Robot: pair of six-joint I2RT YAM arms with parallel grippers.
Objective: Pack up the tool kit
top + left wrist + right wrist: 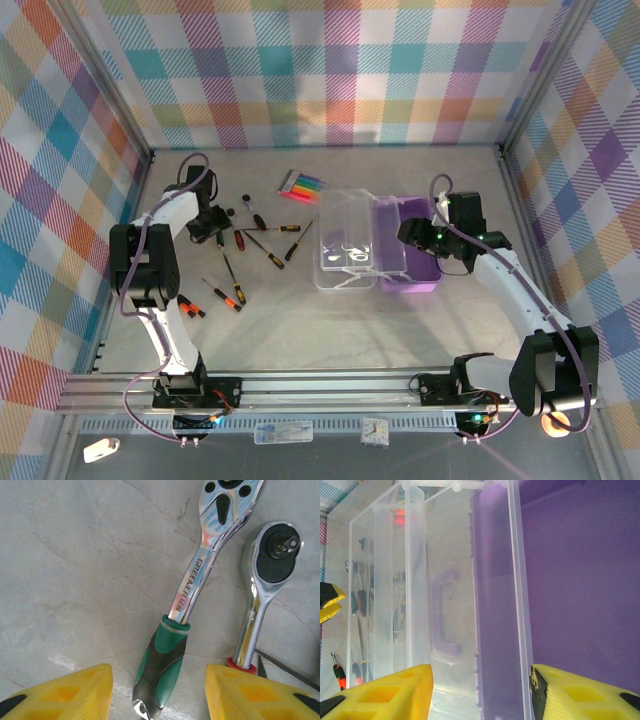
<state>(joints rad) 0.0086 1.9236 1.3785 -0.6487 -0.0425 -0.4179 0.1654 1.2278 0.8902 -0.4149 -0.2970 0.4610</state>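
Two-part tool kit: the purple base [420, 262] sits open on the table [330, 330]. Its clear lid [345, 240] is folded out flat, joined to the base's left side.
Hard to make out: in the right wrist view, the tools seen through the lid, well left of the purple base, are only smeared dark and orange shapes. The purple handle [442, 615] still reads clearly through the plastic.
Cut off: the green-handled ratchet [162, 670] loses the top of its head at the frame edge of the left wrist view. The second ratchet [257, 600], with a red collar, has its grip hidden behind one yellow finger.
Ratchets: three, side by side and apart from each other.
Screwdrivers [232, 272]: at least five with black-and-orange handles, scattered left of the purple base. The exact number is unsure, as the left arm covers part of the group.
Marker pack [303, 186]: one, beyond the lid, to the far left of the purple base.
Left gripper [213, 228]: well left of the purple base, low over the tools. Its fingers [65, 692] are spread, with the green handle between them and a gap on each side.
Right gripper [418, 236]: over the purple base near its joint with the lid. Its fingers [585, 695] are spread wide, one above the lid, one above the base, pinching nothing.
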